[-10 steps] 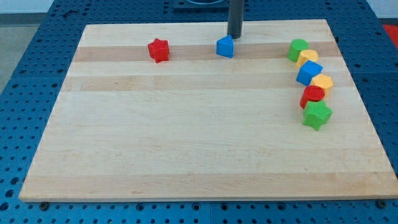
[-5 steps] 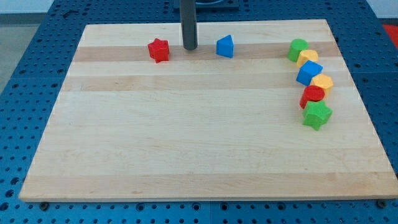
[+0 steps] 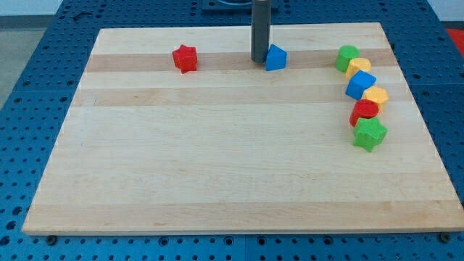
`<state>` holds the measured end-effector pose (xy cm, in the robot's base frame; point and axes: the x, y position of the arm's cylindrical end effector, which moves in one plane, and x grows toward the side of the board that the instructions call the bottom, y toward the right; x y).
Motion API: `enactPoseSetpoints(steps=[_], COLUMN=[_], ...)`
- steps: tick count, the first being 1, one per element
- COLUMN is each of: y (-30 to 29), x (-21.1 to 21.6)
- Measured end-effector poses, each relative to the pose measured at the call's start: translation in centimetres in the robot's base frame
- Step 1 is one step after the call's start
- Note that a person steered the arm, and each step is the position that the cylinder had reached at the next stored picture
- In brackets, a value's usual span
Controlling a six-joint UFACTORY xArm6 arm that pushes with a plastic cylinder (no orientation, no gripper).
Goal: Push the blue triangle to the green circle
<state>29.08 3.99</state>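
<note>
Wooden board (image 3: 217, 159) fills most of view, on blue perforated table (image 3: 22, 87). Rod ends in my tip (image 3: 259, 60): no jaws, nothing to spread or pinch; tip pressed vs left side of blue triangle (image 3: 275, 57), near view's top, centre.

Far left: red star (image 3: 185, 58), well apart.

Right edge, chain top to btm, touching/nearly: green circle (image 3: 346, 57), yellow block (image 3: 359, 67), blue cube (image 3: 360, 85), yellow block #2 (image 3: 376, 96), red block (image 3: 365, 111), green star (image 3: 370, 133). Triangle well left of green circle.
</note>
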Motion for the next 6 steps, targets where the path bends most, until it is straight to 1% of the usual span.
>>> enactPoseSetpoints(steps=[1,3,4,6], y=[0.4,0.0,0.0,3.9], x=[0.1,2.5,2.7,-0.7])
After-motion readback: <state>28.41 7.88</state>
